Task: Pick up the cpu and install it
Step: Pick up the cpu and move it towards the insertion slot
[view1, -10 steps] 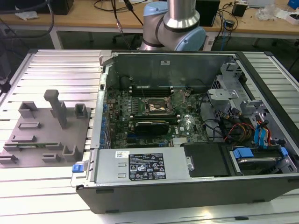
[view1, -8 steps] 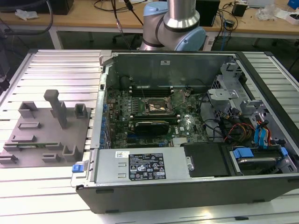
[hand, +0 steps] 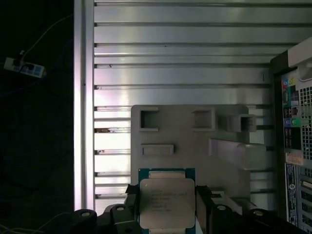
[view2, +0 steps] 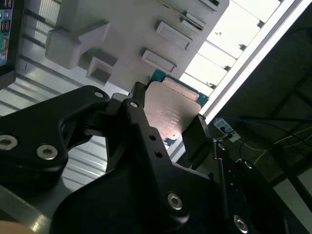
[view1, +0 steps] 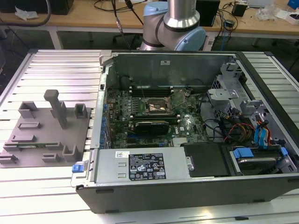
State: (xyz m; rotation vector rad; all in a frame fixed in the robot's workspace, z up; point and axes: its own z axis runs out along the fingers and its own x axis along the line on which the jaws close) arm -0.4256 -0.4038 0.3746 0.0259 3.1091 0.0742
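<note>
Above the grey fixture plate (hand: 195, 146), the tool (hand: 167, 207) clamps the cpu (hand: 167, 195).

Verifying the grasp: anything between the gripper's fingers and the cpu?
Nothing. In the first wrist view the fingers of the gripper sit directly against opposite edges of the cpu.

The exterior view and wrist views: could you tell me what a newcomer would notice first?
In the first wrist view, the silvery cpu sits clamped in the black gripper, above a grey fixture plate. In the exterior view, an open computer case takes up the middle, its circuit board exposed.
</note>
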